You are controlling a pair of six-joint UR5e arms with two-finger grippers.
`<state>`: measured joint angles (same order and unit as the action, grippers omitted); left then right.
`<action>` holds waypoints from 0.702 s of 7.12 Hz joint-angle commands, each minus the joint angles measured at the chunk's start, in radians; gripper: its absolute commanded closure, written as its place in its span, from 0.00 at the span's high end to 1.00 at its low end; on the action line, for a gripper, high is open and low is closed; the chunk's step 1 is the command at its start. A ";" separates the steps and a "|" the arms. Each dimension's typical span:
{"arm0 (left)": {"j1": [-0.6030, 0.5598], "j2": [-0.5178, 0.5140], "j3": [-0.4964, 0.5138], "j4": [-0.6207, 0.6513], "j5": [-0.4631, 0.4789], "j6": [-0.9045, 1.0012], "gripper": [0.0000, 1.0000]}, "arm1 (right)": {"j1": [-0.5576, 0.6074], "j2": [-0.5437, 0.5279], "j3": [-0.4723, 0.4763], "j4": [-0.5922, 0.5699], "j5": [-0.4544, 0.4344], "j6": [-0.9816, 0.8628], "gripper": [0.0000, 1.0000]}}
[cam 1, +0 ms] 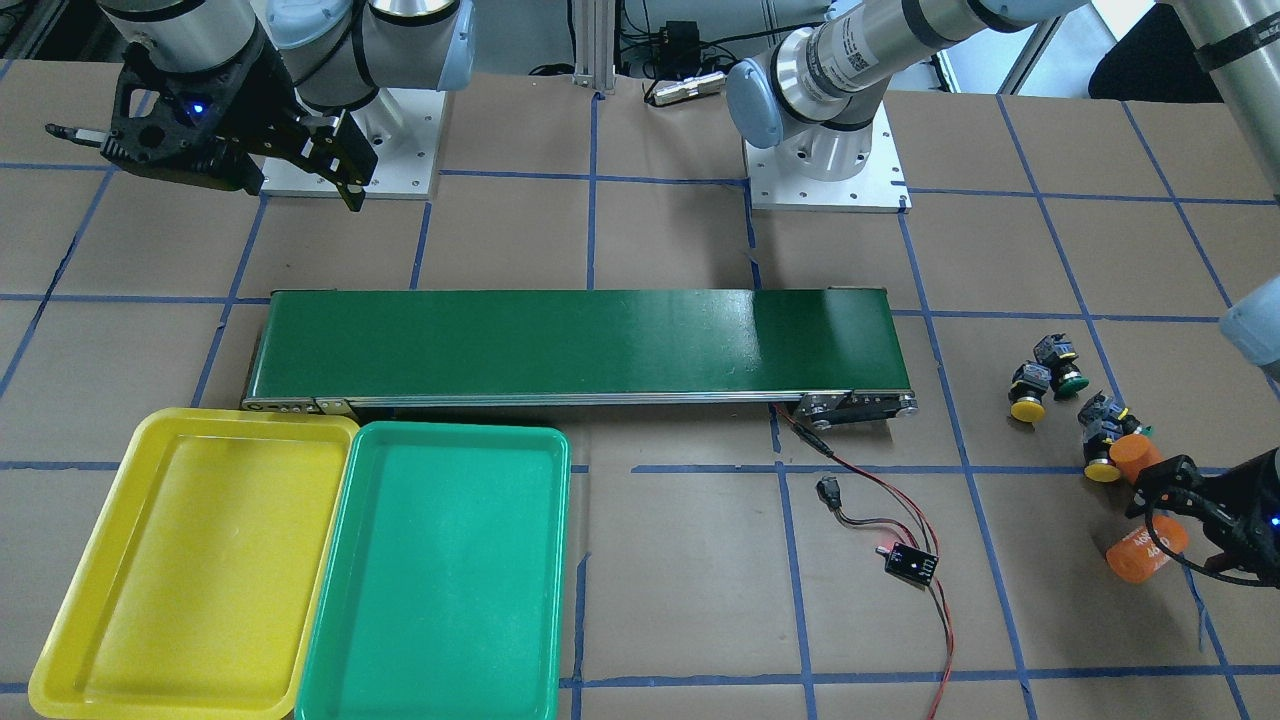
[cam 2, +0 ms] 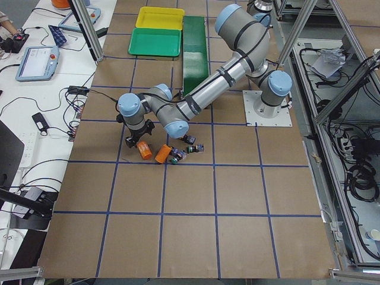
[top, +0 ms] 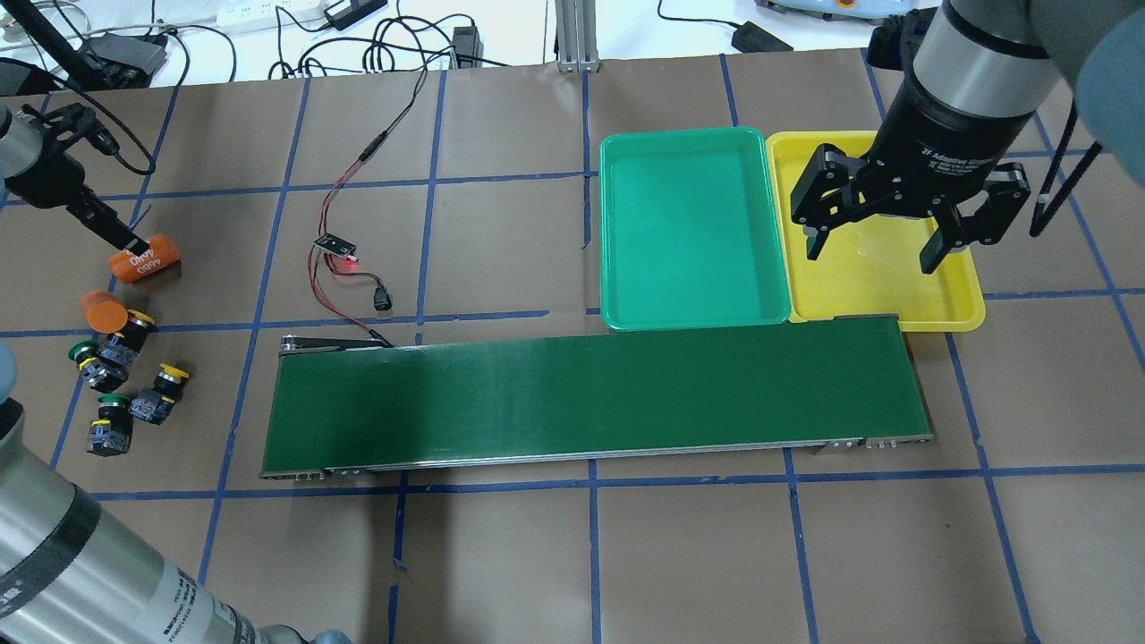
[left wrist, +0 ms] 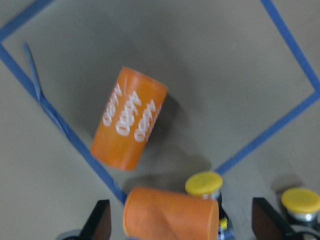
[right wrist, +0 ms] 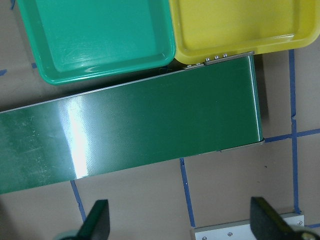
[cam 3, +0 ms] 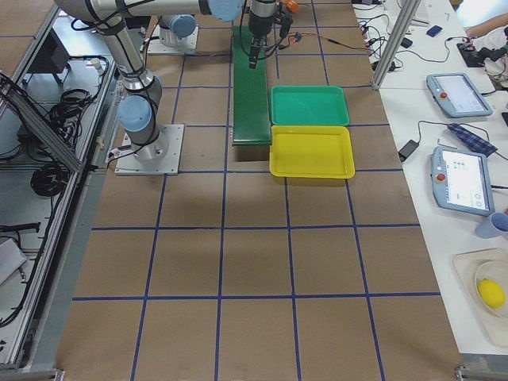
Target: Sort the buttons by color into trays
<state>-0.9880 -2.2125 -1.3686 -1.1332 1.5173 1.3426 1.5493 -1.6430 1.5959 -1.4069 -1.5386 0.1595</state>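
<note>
Pictured with the left gripper (left wrist: 182, 222), jaws apart, above orange cylinders (left wrist: 129, 125) beside four buttons (cam 1: 1028, 400) clustered on the worktop (cam 1: 700, 600), and the right gripper (top: 869, 255), jaws apart, raised near the conveyor (cam 1: 580, 340) and both trays (cam 1: 440, 570).

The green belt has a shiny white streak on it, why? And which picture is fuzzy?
It is light glaring off the smooth conveyor belt: a pale streak in the right wrist view, a softer sheen near one end in the front-facing view. The left wrist view is fuzzy: the lettered orange cylinder has soft edges, smeared writing and a dark shadow beside it.
</note>
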 commanded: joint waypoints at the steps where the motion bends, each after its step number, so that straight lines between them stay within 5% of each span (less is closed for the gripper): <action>1: -0.004 -0.047 0.002 0.074 0.001 0.064 1.00 | 0.000 0.000 0.001 0.002 0.000 0.000 1.00; 3: 0.000 -0.076 -0.007 0.075 0.010 0.138 1.00 | 0.000 0.000 0.001 0.000 0.000 0.000 1.00; 4: 0.000 -0.081 -0.015 0.075 0.014 0.139 0.89 | 0.000 0.000 0.001 -0.003 0.000 0.000 1.00; 5: 0.003 -0.081 -0.012 0.075 0.014 0.139 0.60 | 0.000 0.000 0.001 -0.004 0.000 0.000 1.00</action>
<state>-0.9874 -2.2895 -1.3804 -1.0589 1.5291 1.4777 1.5493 -1.6429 1.5968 -1.4091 -1.5386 0.1595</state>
